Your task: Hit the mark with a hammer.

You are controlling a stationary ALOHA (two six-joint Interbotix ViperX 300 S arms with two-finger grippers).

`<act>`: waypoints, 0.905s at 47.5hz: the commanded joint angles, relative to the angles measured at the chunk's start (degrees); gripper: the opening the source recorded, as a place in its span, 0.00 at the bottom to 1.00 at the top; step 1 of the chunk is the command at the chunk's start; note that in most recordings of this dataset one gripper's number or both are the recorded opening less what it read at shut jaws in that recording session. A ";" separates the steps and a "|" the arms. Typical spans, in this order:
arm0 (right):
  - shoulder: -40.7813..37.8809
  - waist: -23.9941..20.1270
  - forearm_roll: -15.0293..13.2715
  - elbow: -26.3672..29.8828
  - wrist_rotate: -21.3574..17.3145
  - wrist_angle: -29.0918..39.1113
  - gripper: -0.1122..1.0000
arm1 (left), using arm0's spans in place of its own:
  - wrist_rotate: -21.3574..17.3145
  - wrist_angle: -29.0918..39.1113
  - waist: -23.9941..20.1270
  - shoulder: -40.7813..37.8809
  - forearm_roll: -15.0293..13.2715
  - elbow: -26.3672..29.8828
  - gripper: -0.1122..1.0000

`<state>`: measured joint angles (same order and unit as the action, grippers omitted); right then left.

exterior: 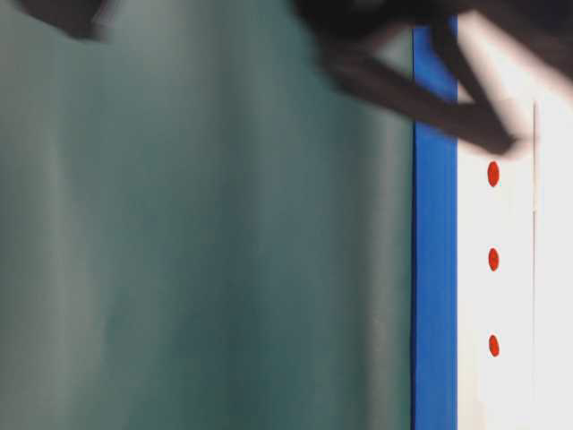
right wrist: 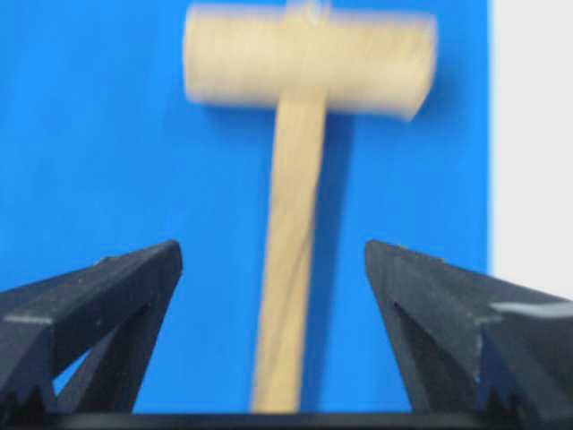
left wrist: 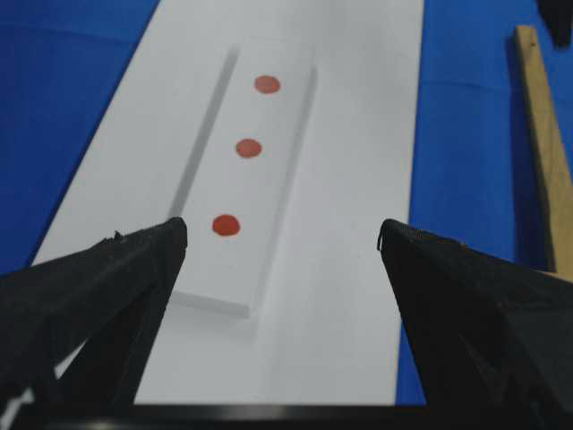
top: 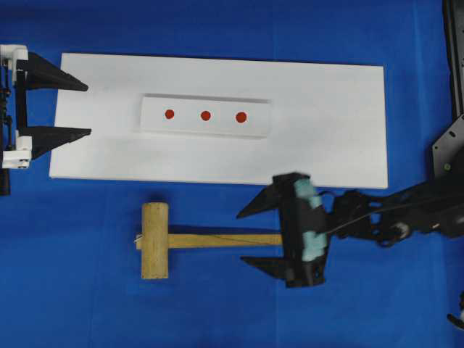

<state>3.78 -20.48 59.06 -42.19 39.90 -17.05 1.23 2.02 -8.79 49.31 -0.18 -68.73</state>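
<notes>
From overhead, the hammer (top: 188,241) is lying flat on the blue cloth (top: 72,290), just below the white board (top: 326,109). Its long axis is running left to right, with the head at the left end and the handle pointing right. The right gripper (top: 255,236) is sitting over the handle's right end, its jaws spread wide with one finger on each side of the handle and not pressing it. The left gripper (top: 83,110) is hanging over the board's left edge, jaws also wide and holding nothing. A raised white strip (top: 205,116) is carrying three red marks (top: 205,115) in a row.

The table-level view is showing only blur, a blue band and three red marks (exterior: 493,259) on white.

In the left wrist view, the left gripper (left wrist: 282,240) is gaping wide before the strip (left wrist: 255,179); the hammer's handle (left wrist: 542,134) is showing at the right edge.

In the right wrist view, the hammer (right wrist: 300,179) is pointing away, head far, handle running back between the spread fingers (right wrist: 107,296) of the right gripper (right wrist: 273,255).
</notes>
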 commanded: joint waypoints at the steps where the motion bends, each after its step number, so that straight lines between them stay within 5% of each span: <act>1: 5.71 2.64 -0.18 -0.26 2.46 0.09 0.90 | 0.00 -0.26 -0.18 -0.26 -0.09 0.62 0.87; 24: 25.58 24.08 -0.26 -5.45 13.89 14.41 0.90 | -1.05 -0.26 -0.09 1.23 0.00 0.62 0.87; 34: 33.84 29.09 -1.14 -10.20 15.82 18.90 0.90 | -1.32 -0.09 -0.09 5.98 0.35 0.26 0.87; 43: 42.28 31.11 -2.11 -17.40 16.00 19.16 0.90 | -5.45 0.70 0.00 10.55 0.18 -0.97 0.88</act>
<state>43.59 10.28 57.13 -58.10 55.90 2.29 -3.25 2.72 -8.70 58.80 -0.09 -69.96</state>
